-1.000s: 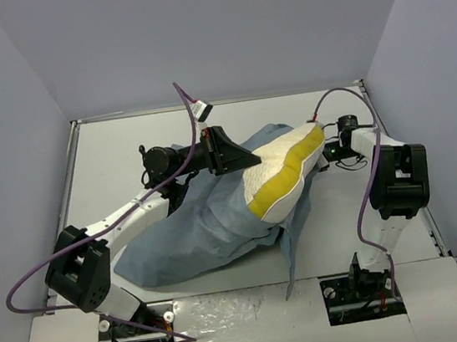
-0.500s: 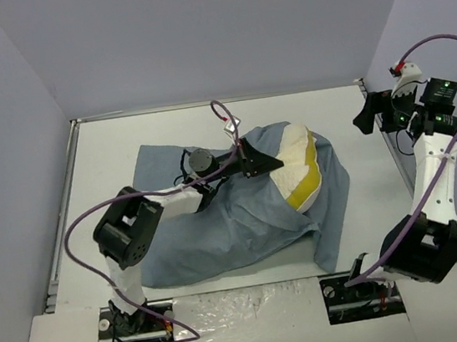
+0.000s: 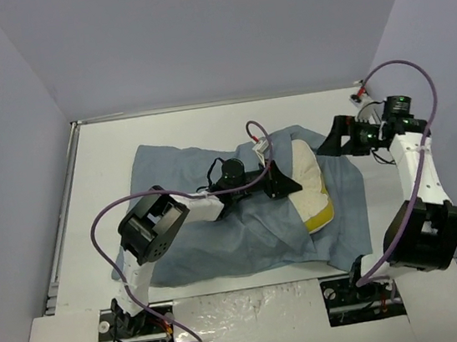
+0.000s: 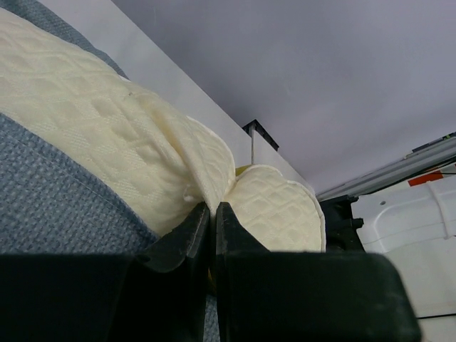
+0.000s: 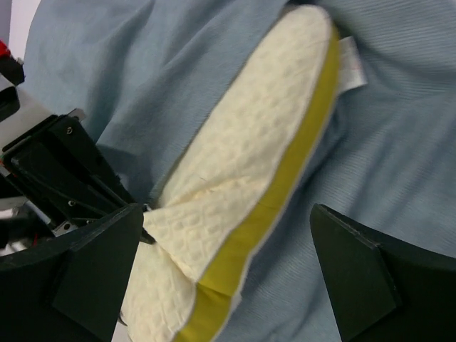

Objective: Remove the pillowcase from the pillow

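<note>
The cream quilted pillow [image 3: 310, 179] with its yellow side edge lies partly out of the wrinkled blue-grey pillowcase [image 3: 210, 224], which is spread over the table. My left gripper [image 3: 296, 187] is shut on a pinched fold of the pillow [image 4: 107, 135], jaws together at the fold [image 4: 212, 211], with pillowcase cloth [image 4: 50, 206] beside it. My right gripper [image 3: 330, 139] hovers open over the pillow's right end. In its wrist view, the fingers [image 5: 92, 274] stand wide apart above the pillow [image 5: 242, 157] and pillowcase [image 5: 399, 142], holding nothing. A small white tag [image 5: 350, 63] shows by the yellow edge.
Grey walls enclose the white table [image 3: 100, 154] on three sides. A raised rail [image 3: 65, 209] runs along its left edge. The left arm's purple cable [image 3: 109, 225] loops over the cloth. The right arm stands upright at the table's right side [image 3: 421, 196].
My right gripper let go of the pillow's end, opened wide, swung off right and came back above it. The pillow dropped from raised to lying low. The left arm folded in, still gripping.
</note>
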`<state>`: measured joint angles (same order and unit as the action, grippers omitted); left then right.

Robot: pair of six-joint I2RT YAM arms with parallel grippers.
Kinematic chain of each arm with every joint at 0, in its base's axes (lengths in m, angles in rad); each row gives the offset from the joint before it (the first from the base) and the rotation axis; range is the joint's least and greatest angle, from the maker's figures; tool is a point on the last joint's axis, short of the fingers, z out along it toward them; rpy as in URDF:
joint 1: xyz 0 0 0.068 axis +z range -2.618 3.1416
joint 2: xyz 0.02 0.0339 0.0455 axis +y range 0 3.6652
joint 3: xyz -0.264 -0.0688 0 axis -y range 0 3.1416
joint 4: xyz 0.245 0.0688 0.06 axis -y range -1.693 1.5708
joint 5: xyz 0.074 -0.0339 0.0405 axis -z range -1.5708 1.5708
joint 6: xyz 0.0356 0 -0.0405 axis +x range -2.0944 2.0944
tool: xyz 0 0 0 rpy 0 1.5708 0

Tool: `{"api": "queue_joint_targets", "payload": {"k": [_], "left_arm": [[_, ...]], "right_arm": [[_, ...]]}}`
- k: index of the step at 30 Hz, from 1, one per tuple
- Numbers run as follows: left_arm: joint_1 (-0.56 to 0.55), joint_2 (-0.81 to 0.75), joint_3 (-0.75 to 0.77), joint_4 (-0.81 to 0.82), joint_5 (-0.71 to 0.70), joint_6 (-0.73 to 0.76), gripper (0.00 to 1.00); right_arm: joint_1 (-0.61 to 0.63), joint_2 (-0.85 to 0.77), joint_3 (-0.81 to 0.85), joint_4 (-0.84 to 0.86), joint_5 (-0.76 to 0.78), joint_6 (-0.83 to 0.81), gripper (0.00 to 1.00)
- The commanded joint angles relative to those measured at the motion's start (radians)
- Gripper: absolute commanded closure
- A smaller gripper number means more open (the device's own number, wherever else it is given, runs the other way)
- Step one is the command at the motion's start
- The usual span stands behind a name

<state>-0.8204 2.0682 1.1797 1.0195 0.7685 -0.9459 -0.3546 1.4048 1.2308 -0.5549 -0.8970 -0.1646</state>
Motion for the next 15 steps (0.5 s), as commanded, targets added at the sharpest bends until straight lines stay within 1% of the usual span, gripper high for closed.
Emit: {"api": "queue_joint_targets", "payload": {"k": [1, 3, 7, 11, 15], "left_arm": [[-0.008, -0.017, -0.015, 0.097, -0.012, 0.05, 0.98], [-0.01, -0.02, -0.04, 0.125, -0.023, 0.044, 0.98], [-0.01, -0.023, -0.054, 0.148, -0.032, 0.039, 0.98], [-0.01, -0.026, -0.035, 0.152, -0.034, 0.042, 0.98], [-0.011, -0.028, -0.014, 0.168, -0.029, 0.029, 0.98]], "right_arm": [[0.126, 0.049, -0.036, -0.028, -0.003, 0.01, 0.0], [0.16, 0.078, -0.062, -0.017, 0.013, 0.029, 0.0], [0.157, 0.088, -0.094, -0.016, 0.05, 0.04, 0.0], [0.157, 0.095, -0.128, -0.016, 0.063, 0.056, 0.04], [0.158, 0.135, -0.149, -0.019, 0.026, 0.066, 0.04]]}}
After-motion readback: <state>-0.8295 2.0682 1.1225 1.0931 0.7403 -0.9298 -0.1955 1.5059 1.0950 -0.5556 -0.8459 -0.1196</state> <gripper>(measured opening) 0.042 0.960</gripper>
